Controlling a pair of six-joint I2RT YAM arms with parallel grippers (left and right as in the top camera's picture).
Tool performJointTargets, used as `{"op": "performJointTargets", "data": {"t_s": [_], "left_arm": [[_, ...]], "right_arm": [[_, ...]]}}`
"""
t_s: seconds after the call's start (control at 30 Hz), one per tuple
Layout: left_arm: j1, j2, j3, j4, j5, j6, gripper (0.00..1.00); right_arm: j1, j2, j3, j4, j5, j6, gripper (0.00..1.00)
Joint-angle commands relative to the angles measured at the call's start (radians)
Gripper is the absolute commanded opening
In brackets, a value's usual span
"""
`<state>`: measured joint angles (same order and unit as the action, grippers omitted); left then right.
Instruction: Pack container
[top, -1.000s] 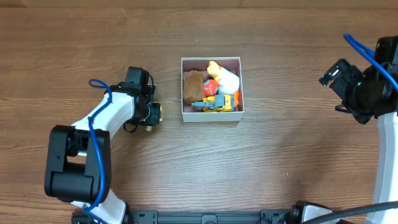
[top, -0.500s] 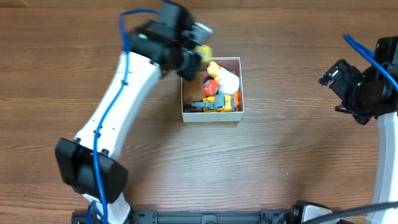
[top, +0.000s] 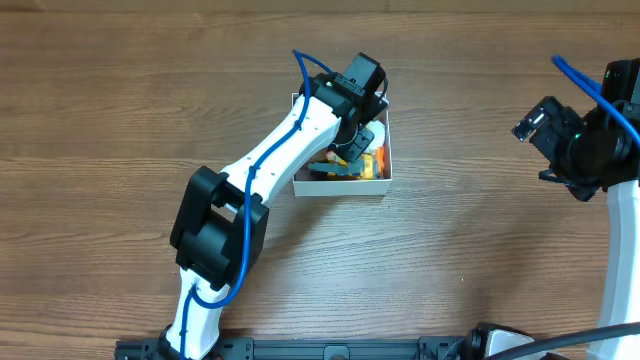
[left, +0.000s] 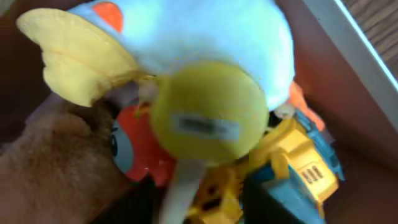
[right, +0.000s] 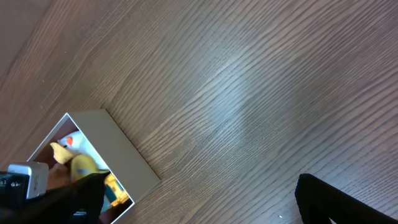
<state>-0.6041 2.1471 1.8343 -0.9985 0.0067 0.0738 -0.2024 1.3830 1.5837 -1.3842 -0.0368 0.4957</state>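
The container (top: 389, 150) is a white box with a pink inside (left: 323, 81), packed with toys; it also shows in the right wrist view (right: 121, 149). My left gripper (top: 357, 122) reaches down into it and is letting go of a small round yellow toy (left: 208, 118), which sits against a white plush with yellow wings (left: 205, 31). The fingers show only as dark shapes at the bottom of the left wrist view. A brown plush (left: 50, 168), an orange-red toy (left: 140, 149) and a yellow and blue truck (left: 298, 162) lie below. My right gripper (top: 548, 138) is open and empty, far right of the box.
The wooden table (top: 480, 250) surrounds the box. My left arm (top: 270, 160) stretches across from the lower left and covers the box's left half. The right gripper's fingers (right: 199, 190) hang above bare wood.
My left arm has carried the yellow toy from the table on the left, over the box's far corner, and down into the box. The right arm has not moved.
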Motion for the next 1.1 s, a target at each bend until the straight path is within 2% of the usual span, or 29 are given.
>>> {"op": "performJointTargets", "data": {"t_s": [0.0,0.1,0.2,0.3,0.4,0.5,0.6,0.73,1.07], "left_arm": [[0.004,-0.018,0.001,-0.006,-0.016,-0.008,1.00],[0.005,-0.037,0.072,-0.077,-0.021,-0.020,1.00],[0.017,-0.109,0.223,-0.181,-0.094,-0.069,1.00],[0.046,-0.253,0.332,-0.296,-0.232,-0.098,1.00],[0.131,-0.428,0.338,-0.398,-0.331,-0.279,1.00],[0.259,-0.552,0.336,-0.470,-0.327,-0.360,1.00],[0.365,-0.642,0.334,-0.558,-0.328,-0.371,1.00],[0.388,-0.696,0.334,-0.659,-0.360,-0.368,1.00],[0.388,-0.694,0.334,-0.649,-0.349,-0.370,1.00]], "right_arm": [[-0.003,-0.013,0.014,0.001,0.009,-0.007,1.00],[-0.003,-0.013,0.014,0.005,0.009,-0.013,1.00],[0.008,-0.031,0.014,0.085,-0.013,-0.136,1.00],[0.018,-0.078,0.014,0.181,-0.200,-0.286,1.00],[0.018,-0.118,0.014,0.210,-0.309,-0.383,1.00],[0.027,-0.162,0.014,0.197,-0.338,-0.413,1.00],[0.071,-0.232,0.014,0.173,-0.343,-0.449,1.00],[0.098,-0.322,0.014,0.170,-0.339,-0.447,1.00],[0.098,-0.283,0.014,0.169,-0.339,-0.447,1.00]]}}
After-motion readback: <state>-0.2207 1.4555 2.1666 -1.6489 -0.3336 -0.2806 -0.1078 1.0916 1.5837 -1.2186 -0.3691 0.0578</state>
